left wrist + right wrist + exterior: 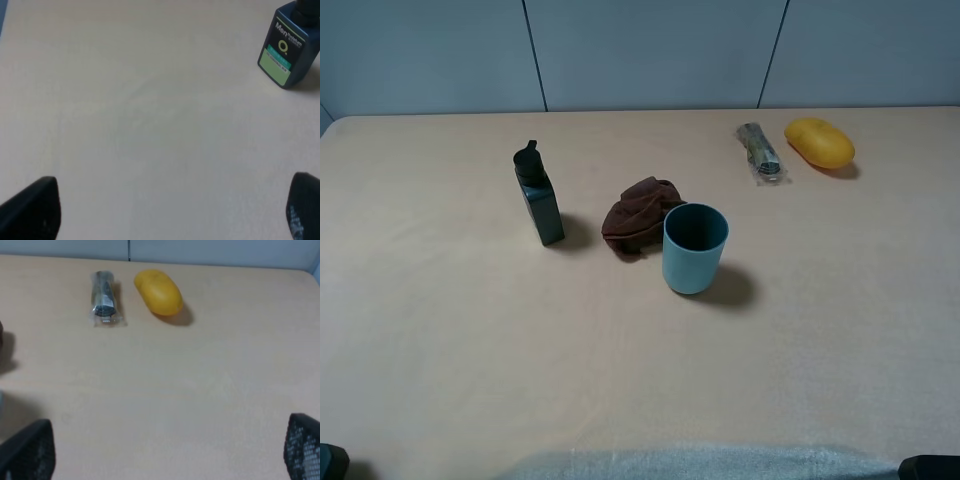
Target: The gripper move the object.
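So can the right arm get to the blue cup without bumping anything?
Probably yes. The blue cup stands upright with bare table in front of it and to its right. Only the brown cloth crowds its far left side. The right tool is open and holds nothing.

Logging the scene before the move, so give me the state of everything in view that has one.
cup: upright, open top, free
dark bottle: upright, capped
brown cloth: crumpled
yellow object: lying flat
wrapped item: lying flat
left gripper: open, empty
right gripper: open, empty
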### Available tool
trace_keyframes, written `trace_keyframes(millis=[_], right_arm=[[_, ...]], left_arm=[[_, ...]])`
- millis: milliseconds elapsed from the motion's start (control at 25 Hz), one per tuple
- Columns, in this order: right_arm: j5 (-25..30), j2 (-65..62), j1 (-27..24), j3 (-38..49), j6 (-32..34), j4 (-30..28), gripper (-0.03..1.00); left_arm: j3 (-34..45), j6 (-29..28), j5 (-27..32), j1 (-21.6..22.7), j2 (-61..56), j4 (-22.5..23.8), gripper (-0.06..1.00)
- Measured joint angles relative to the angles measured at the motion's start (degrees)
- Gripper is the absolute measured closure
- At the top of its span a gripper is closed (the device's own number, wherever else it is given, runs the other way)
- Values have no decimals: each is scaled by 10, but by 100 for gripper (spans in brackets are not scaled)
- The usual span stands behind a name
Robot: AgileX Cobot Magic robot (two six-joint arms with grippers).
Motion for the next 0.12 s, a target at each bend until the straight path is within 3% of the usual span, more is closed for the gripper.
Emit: trace_keyframes(millis=[120], right_arm=[[0,0,0,0,0,0,27]], left_arm=[[0,0,0,0,0,0,4]])
